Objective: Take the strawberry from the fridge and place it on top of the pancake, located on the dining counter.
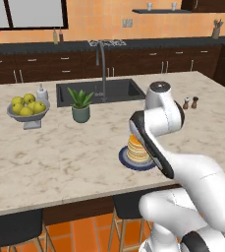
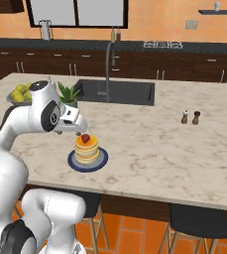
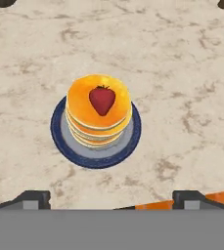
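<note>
The strawberry (image 3: 102, 99) lies on top of the pancake (image 3: 98, 117), a stack on a dark blue plate (image 3: 64, 141) on the beige marbled dining counter (image 3: 182, 73). My gripper (image 3: 112, 199) hovers above the stack, open, with nothing between its widely spread fingertips (image 3: 33, 198). From the right base view the strawberry (image 2: 85, 138) is a red dot on the pancake (image 2: 86, 149), and the gripper (image 2: 78, 132) hangs just above and to its left. In the left base view my arm covers part of the pancake (image 1: 135, 150). The fridge is out of view.
A black sink (image 1: 99, 91) with a tall tap (image 1: 102, 64) is set into the counter behind the plate. A potted plant (image 1: 80, 106), a bowl of lemons (image 1: 28, 108) and a white bottle (image 1: 42, 92) stand to the left. Salt and pepper shakers (image 1: 190, 102) stand to the right. Stools (image 2: 199, 221) sit under the near edge.
</note>
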{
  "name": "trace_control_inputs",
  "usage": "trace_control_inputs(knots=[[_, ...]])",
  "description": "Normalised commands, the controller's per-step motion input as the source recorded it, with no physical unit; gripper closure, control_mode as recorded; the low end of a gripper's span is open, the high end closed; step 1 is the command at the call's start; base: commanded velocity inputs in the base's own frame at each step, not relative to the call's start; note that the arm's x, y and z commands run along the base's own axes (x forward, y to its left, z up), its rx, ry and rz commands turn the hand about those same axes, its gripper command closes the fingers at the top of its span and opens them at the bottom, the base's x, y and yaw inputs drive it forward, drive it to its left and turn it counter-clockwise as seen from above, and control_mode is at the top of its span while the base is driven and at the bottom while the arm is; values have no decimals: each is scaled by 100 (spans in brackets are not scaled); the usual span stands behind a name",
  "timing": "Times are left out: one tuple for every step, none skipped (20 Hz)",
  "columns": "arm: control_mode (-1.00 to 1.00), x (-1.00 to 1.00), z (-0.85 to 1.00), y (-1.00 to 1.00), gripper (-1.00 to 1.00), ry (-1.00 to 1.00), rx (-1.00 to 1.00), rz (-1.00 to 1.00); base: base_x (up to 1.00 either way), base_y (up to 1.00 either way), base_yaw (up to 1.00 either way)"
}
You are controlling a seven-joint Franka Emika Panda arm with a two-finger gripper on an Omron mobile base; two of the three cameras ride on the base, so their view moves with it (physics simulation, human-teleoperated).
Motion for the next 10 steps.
trace_control_inputs(knots=[[-100, -100, 12, 89, -100, -10, -1, 0, 0, 0, 0], [-100, -100, 14, 100, -100, -11, -4, 0, 0, 0, 0], [-100, -100, 9, 100, -100, -10, -5, 1, 0, 0, 0], [-100, -100, 8, 100, -100, -9, -7, 3, 0, 0, 0], [-100, -100, 6, 100, -100, -6, -7, 8, 0, 0, 0], [-100, -100, 20, 87, -100, -7, -5, 12, 0, 0, 0], [-100, -100, 49, 40, -100, -20, 0, 7, 0, 0, 0], [-100, -88, 44, 64, -100, -8, -13, 13, 0, 0, 0], [-100, -64, 18, 73, -100, 0, -19, 19, 0, 0, 0], [-100, -59, 0, 78, -100, -1, -25, 14, 0, 0, 0]])
